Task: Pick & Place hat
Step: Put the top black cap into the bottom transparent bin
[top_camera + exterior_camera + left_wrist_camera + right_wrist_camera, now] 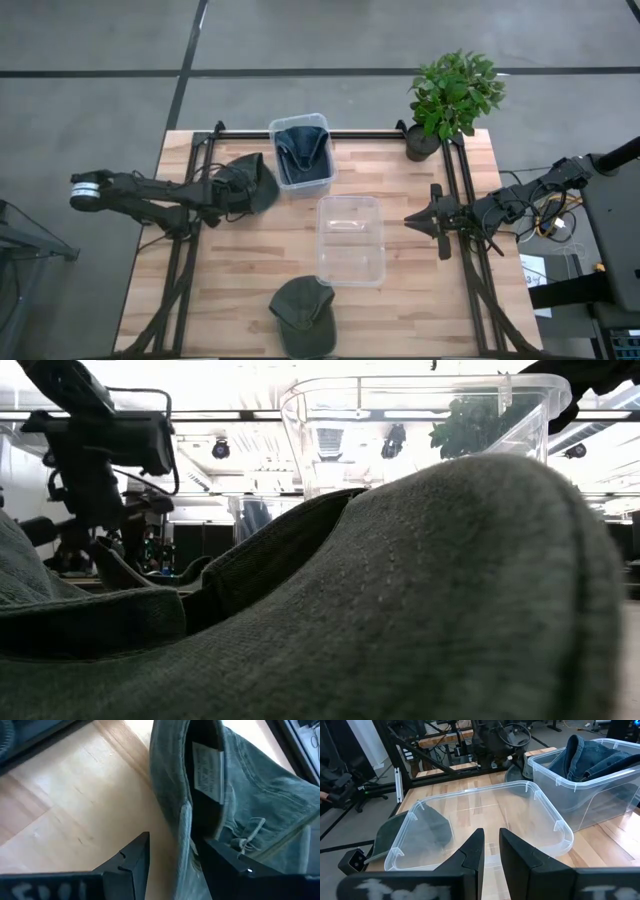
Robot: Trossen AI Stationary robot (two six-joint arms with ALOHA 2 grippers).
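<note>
Left fingers: spread around the edge of a dark green fabric cap.
Right fingers: nearly together, holding nothing, facing a clear empty plastic bin.

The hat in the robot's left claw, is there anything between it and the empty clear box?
Nothing visible blocks it. The left gripper has the hat between its fingers at the table's left side. The empty clear bin sits just beyond, open on top, across bare wood. The bin of denim stands off to the side.
</note>
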